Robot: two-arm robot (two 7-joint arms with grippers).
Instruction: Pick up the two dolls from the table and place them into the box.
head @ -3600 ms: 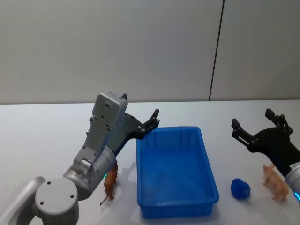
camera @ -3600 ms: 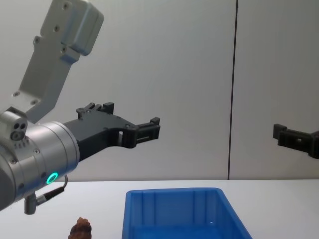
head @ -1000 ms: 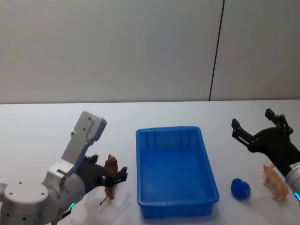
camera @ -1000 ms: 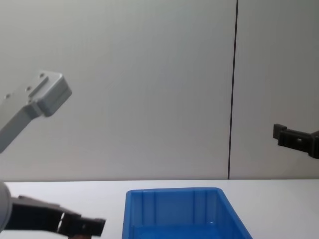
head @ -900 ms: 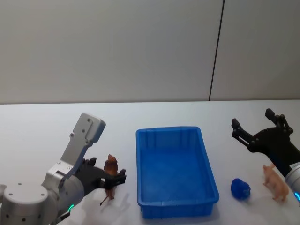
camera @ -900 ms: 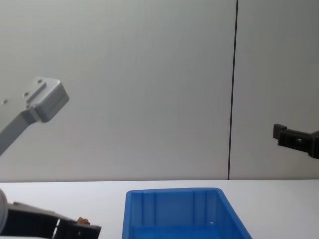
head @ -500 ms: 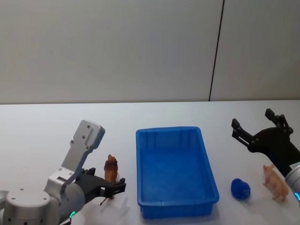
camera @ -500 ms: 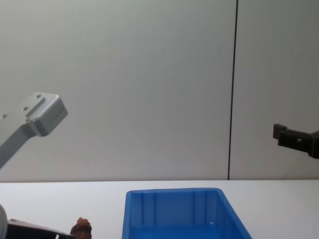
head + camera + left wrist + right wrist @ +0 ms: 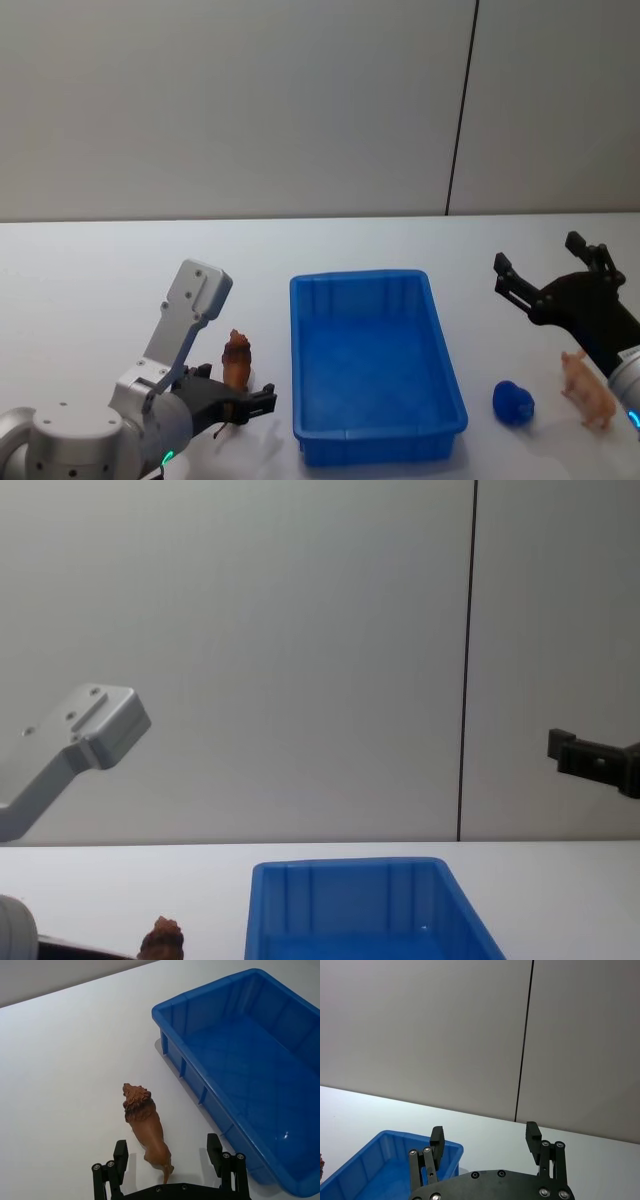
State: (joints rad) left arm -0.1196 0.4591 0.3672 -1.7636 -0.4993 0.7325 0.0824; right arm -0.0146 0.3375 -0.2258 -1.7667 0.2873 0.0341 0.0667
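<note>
The reddish-brown doll [image 9: 237, 362], a lion figure, stands on the white table [image 9: 90, 290] just left of the blue box [image 9: 375, 365]. My left gripper [image 9: 247, 400] is open and low at the doll's near end. In the left wrist view its fingers [image 9: 120, 1157] straddle the hindquarters and tail of the doll [image 9: 146, 1130] without touching. The doll's head [image 9: 163, 938] peeks up in the chest view. The peach-pink doll [image 9: 588, 388] stands at the far right. My right gripper [image 9: 536, 252] hovers open above and behind it, holding nothing.
A small dark blue object [image 9: 513, 402] lies on the table between the box and the pink doll. The box [image 9: 240, 1070] holds nothing visible. A grey wall with a dark vertical seam [image 9: 460, 110] rises behind the table's far edge.
My left gripper has come down from above the box's left rim to table level behind the brown doll, drawing nearer to me. The right arm has not moved.
</note>
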